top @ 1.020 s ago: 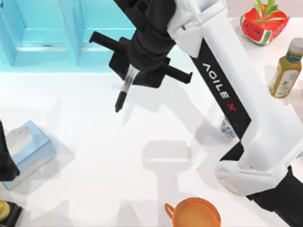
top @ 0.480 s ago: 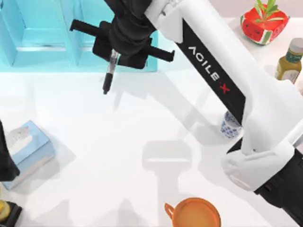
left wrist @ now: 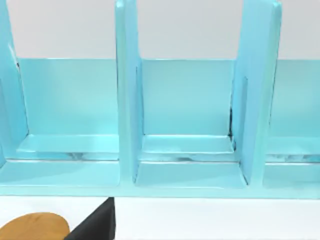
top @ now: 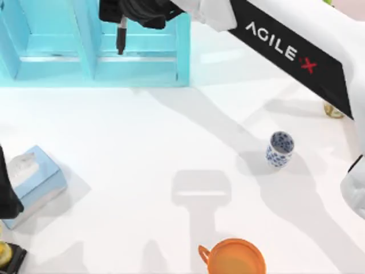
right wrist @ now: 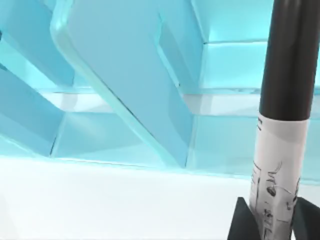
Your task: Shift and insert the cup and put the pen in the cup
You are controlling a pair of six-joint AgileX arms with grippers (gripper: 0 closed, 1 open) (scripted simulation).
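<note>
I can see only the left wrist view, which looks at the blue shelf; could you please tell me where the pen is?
Observer: The pen hangs cap-down from the right gripper, above the blue shelf at the table's far left.
Operator: Thank you. Where is the cup?
Observer: The cup stands upright on the table's right side, apart from both arms, and the pen is not in it.
Operator: And my left arm?
Observer: The left arm is parked at the table's left edge, beside a light blue tissue box.
</note>
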